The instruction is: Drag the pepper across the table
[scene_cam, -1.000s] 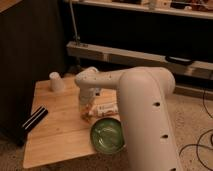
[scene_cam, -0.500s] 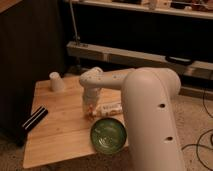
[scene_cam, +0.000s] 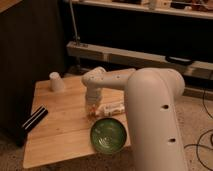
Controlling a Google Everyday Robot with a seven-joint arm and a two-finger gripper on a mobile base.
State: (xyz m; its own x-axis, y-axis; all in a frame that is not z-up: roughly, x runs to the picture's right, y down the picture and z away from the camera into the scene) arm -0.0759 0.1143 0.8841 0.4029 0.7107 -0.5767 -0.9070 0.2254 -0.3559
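Just beyond bowl (scene_cam: 108, 136) | gripper (scene_cam: 92, 107) closed, pepper (scene_cam: 91, 113) at its tip, hold unclear | crept slightly bowlward | drag across table (scene_cam: 52, 137) barely begun

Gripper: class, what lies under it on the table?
Under the gripper, low over the table beside the white bottle, a bit of the orange pepper shows. The rest of the pepper and any contact are covered by the arm.

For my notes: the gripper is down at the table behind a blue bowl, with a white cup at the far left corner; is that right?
Not quite: the camera view shows a green bowl, not blue. The gripper is down at the table behind it; the cup stands far left.
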